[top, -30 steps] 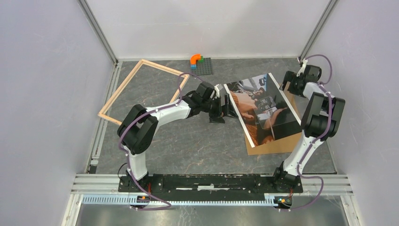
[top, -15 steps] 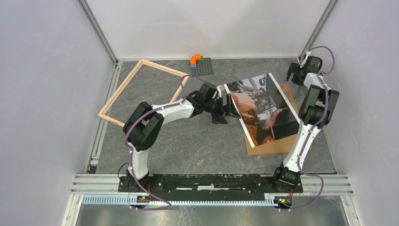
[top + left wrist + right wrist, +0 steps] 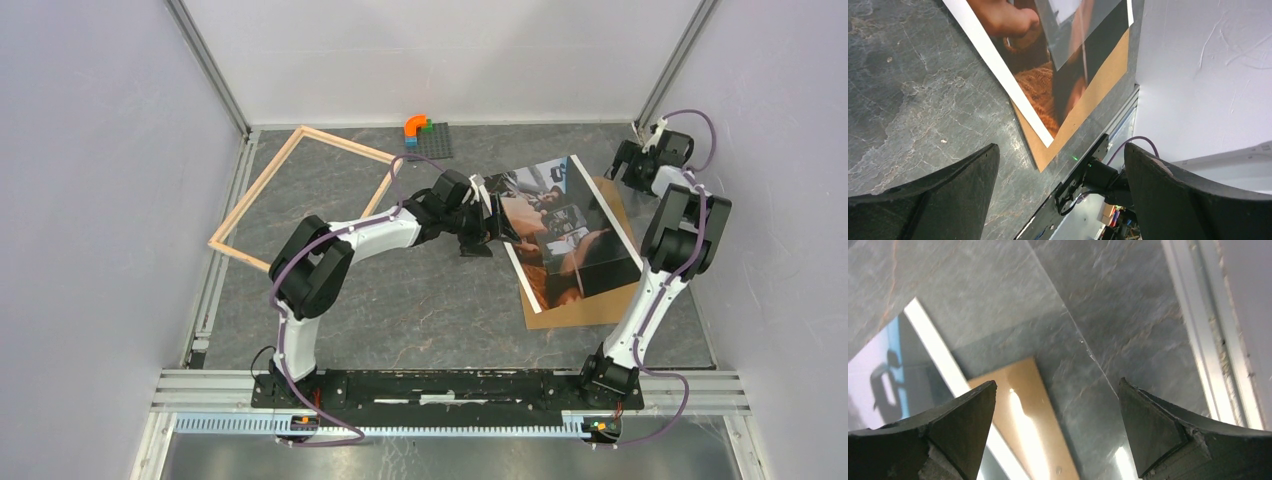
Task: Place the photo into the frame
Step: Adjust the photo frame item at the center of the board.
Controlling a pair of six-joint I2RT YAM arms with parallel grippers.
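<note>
The photo (image 3: 560, 225) lies flat at the right of the table on a brown backing board (image 3: 590, 308). The frame (image 3: 256, 186), pale wood, lies empty at the back left. My left gripper (image 3: 488, 225) hangs open at the photo's left edge, nothing between its fingers. Its wrist view shows the photo's orange-brown corner (image 3: 1048, 65) and the board's corner (image 3: 1088, 107) ahead of the open left gripper (image 3: 1060, 147). My right gripper (image 3: 624, 162) is open near the far right corner, above the board's far end (image 3: 1033, 425) and the photo's white margin (image 3: 943, 352); this right gripper (image 3: 1058, 384) holds nothing.
A dark grey baseplate (image 3: 435, 145) with orange, green and blue bricks (image 3: 416, 126) sits at the back centre. White walls and metal rails (image 3: 225, 215) close in the table on three sides. The right arm's base (image 3: 1095, 177) stands in front of the board's near corner.
My left gripper has slid right, up to the photo's left edge. My right gripper has pulled back from the photo's far corner toward the far right corner of the table.
</note>
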